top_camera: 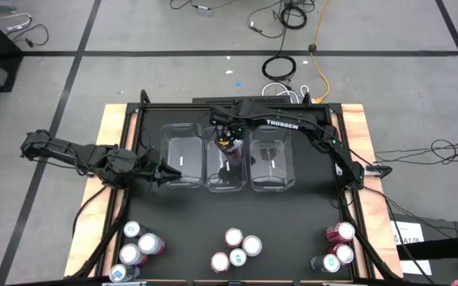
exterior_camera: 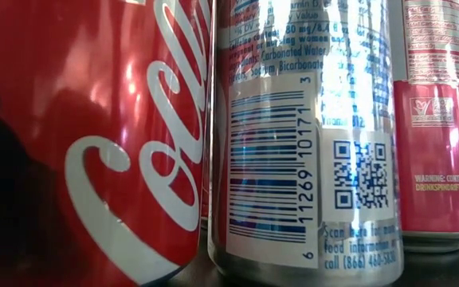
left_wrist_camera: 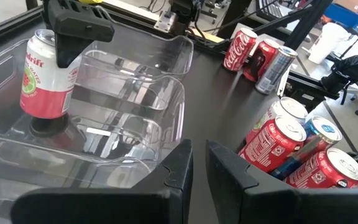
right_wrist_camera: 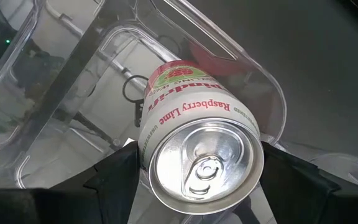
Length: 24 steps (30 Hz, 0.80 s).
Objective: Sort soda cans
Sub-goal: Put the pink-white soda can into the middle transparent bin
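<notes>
A pink-and-white soda can (right_wrist_camera: 197, 149) hangs over the middle clear bin (top_camera: 225, 181), with my right gripper (top_camera: 227, 141) shut on it from above. The left wrist view shows the same can (left_wrist_camera: 45, 78) with its shadow on the bin floor beneath it. My left gripper (top_camera: 165, 171) waits shut beside the left bin (top_camera: 181, 163), holding nothing. Other soda cans stand upright on their bases near the table's front edge: a group at the left (top_camera: 137, 242), one in the middle (top_camera: 235, 248) and one at the right (top_camera: 336, 246). My right gripper pinches the can's upper side wall (right_wrist_camera: 143, 140), just below the silver top, between its two fingers (right_wrist_camera: 114, 177). The fingers come from above, pointing steeply down. The can hangs upright below them, top up, apparently clear of the bin floor.
Three clear bins stand side by side mid-table; the right one is (top_camera: 273, 163). In the low view a red cola can (exterior_camera: 94, 143), a silver can with a barcode (exterior_camera: 309, 143) and a pink can (exterior_camera: 441, 119) fill the picture. Bare black table lies between the bins and the cans.
</notes>
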### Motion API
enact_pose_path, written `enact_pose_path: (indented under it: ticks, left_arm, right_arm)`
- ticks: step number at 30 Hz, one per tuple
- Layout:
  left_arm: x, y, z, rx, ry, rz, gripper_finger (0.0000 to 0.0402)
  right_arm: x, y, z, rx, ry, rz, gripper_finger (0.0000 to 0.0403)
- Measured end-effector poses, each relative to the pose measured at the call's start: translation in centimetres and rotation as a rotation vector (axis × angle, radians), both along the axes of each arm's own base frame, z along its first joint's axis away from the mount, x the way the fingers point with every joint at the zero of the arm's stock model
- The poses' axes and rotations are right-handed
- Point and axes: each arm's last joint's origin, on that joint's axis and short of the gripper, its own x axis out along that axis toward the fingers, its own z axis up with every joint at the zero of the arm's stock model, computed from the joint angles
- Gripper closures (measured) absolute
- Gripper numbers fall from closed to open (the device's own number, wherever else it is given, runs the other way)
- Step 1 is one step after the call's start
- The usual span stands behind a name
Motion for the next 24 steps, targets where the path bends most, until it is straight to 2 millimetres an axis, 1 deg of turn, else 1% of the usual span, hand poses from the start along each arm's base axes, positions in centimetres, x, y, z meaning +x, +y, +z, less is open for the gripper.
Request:
enact_pose_path:
  ticks: [20, 24]
  left_arm:
    - [0.01, -0.01, -0.01, -0.001, 0.001, -0.005, 0.0348]
    - [0.00, -0.02, -0.01, -0.001, 0.001, -0.006, 0.0348]
  right_arm:
    - [-0.15, 0.06, -0.04, 0.015, 0.007, -0.048, 0.0123]
    - [-0.15, 0.05, -0.03, 0.015, 0.006, -0.050, 0.0102]
